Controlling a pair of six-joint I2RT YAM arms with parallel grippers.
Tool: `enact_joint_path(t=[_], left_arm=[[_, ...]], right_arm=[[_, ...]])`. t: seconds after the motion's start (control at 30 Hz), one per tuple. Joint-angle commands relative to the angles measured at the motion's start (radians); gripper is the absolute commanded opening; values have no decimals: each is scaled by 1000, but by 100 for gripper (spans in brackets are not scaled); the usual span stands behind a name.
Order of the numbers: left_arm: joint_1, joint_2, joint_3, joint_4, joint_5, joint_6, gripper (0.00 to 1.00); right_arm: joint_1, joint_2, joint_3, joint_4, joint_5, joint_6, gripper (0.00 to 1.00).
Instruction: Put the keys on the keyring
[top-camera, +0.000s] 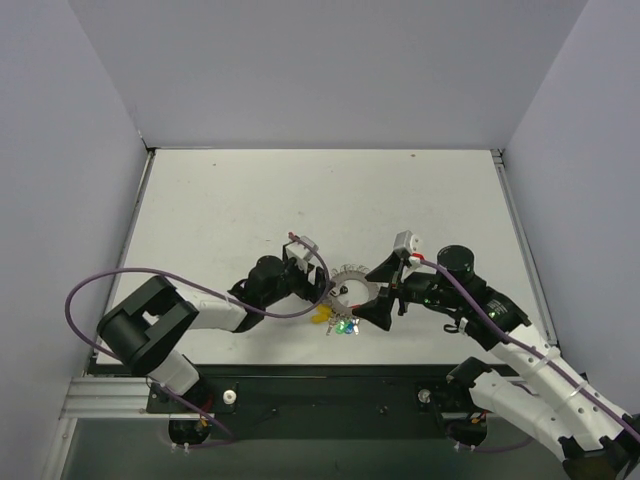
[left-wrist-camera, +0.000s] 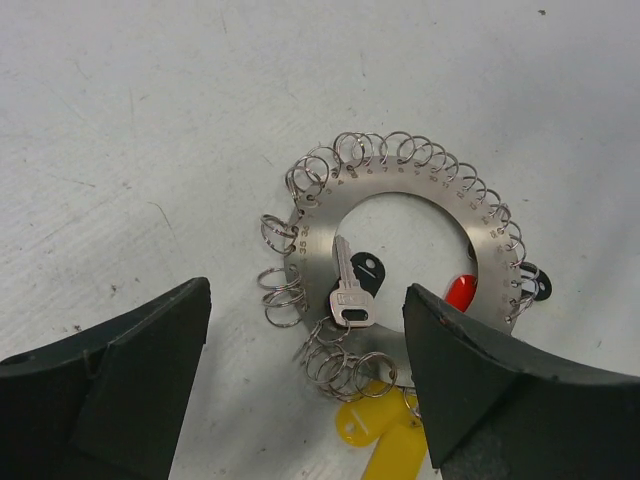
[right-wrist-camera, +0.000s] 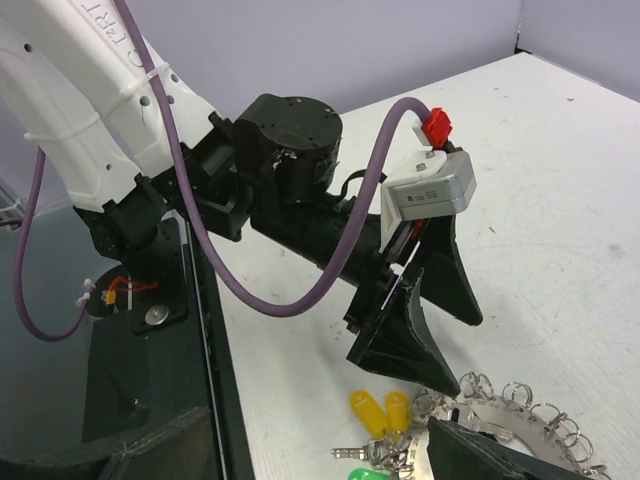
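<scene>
On the white tabletop (top-camera: 250, 200), the flat silvery metal keyring fringed with wire loops (left-wrist-camera: 312, 238) lies between your left hand (left-wrist-camera: 307, 300) and right hand (top-camera: 383, 293), both spread open. The yellow-headed keys (left-wrist-camera: 375, 432) seem hung already, but one small silver key (left-wrist-camera: 347, 290) looks loose in the hole. The ring's stamped numbers are small but partly readable; a white arm link (right-wrist-camera: 70, 40) shows "RT".

yellow key (left-wrist-camera: 390, 450): cut by bottom edge | red key (left-wrist-camera: 460, 292): half behind left tool (left-wrist-camera: 308, 288) | keyring (right-wrist-camera: 540, 435): partly behind left tool

We are finding the near middle crowded: the left end effector (top-camera: 325, 283) and right end effector (top-camera: 380, 293) are flanking the keyring (top-camera: 352, 279), leaving only a narrow gap. Behind them, the desk (top-camera: 300, 190) is lying open up to the walls (top-camera: 330, 70).
</scene>
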Motion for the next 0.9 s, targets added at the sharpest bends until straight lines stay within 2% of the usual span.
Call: enact_joint_path(t=[0.0,0.27,0.4,0.5,0.6,0.7,0.87], left_arm=[[2,-52,30,23,3,7,88],[10,-117,21,34,44,-6,90],[28,-146,41,-53,52,-6,91],[55,-180,73,-168,58,-20,91],[60,-215,112,-304,-46,-46,92],[62,-252,142,-424,-152,-54,93],[63,-368,101,-451,-263,-39,95]], right_arm=[[-6,8,-2,55,-38,5,90],[-6,35,1,83,-43,3,98],[-6,74,15,85,-49,5,100],[-7,91,13,89,65,34,100],[-15,124,26,83,301,84,100],[-68,157,41,85,438,167,100],[-148,196,46,120,580,268,100]])
